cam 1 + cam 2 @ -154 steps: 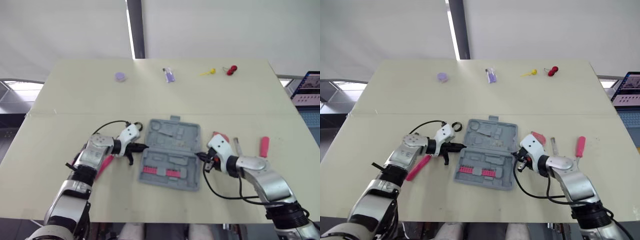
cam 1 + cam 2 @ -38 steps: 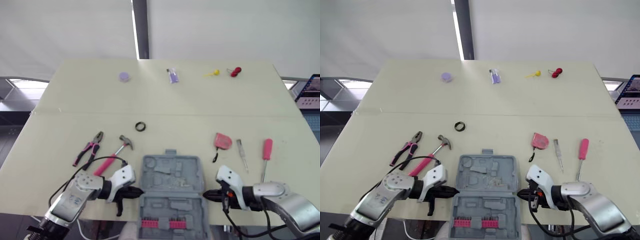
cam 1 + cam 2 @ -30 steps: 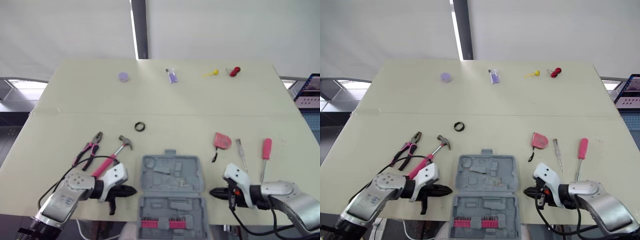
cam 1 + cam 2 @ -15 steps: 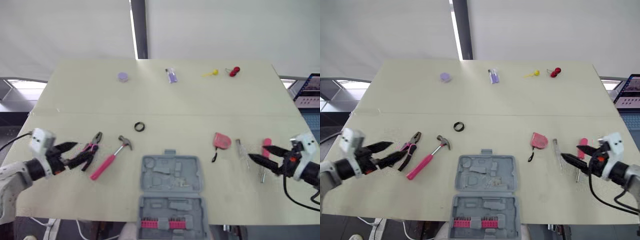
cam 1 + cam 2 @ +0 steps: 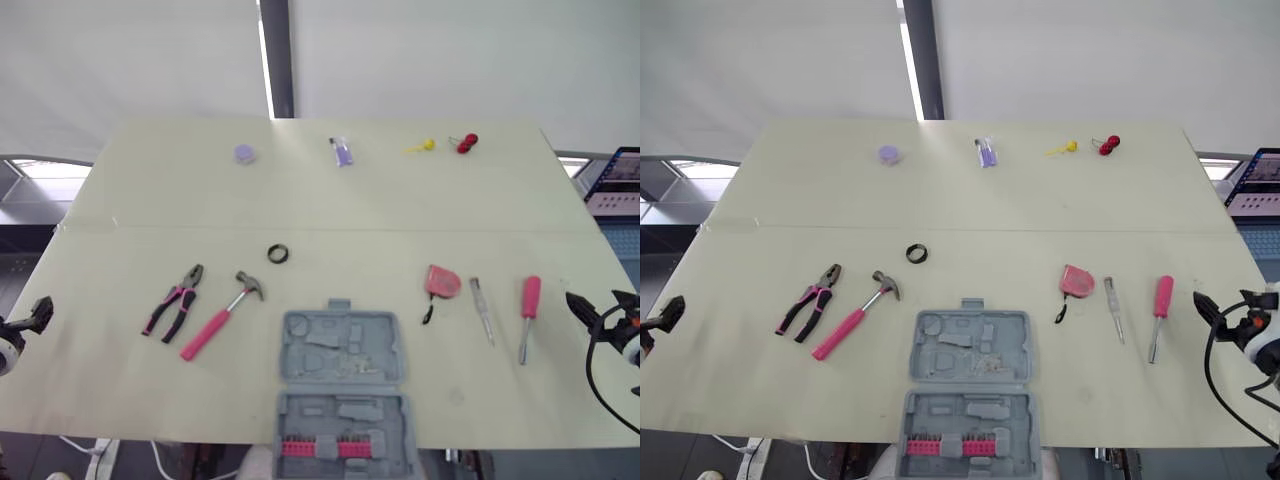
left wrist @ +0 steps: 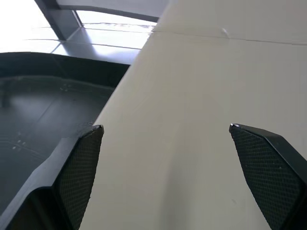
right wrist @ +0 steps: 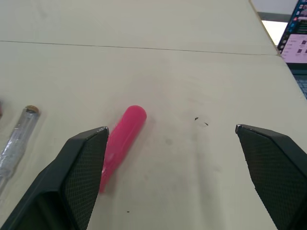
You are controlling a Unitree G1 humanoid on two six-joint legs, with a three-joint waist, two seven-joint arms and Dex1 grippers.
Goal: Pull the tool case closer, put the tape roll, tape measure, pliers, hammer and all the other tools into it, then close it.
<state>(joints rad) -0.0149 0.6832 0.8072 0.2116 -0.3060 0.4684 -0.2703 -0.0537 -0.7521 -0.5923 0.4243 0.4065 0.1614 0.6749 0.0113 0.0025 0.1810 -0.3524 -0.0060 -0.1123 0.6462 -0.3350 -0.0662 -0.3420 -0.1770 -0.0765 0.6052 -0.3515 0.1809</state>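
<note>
Grey moulded-plastic tool case lies open and flat at the near edge of the cream table, centred in front of the robot; the pull-in step looks done. The loading step is in hand, with nothing yet in the recesses except a row of pink bits in the near half. The near half seems to overhang the table edge, though the angle is poor for that. The lid half is away from the robot, its handle tab on the far side. The left gripper hangs over the table's left margin, fingers spread wide, holding nothing. The right gripper sits at the right margin, fingers also spread and empty, facing the pink-handled screwdriver. Loose tools to the case's left are the pink-and-black pliers and the pink-handled hammer. The small black tape roll lies beyond the case. To the right are the pink tape measure and the clear-handled screwdriver. Likely next move: the right arm drops onto the pink handle, straddles it across its width, closes, and carries it left to the case. The handle is round and smooth, so it may roll under the fingers. The hammer will need a grip near its head.
</note>
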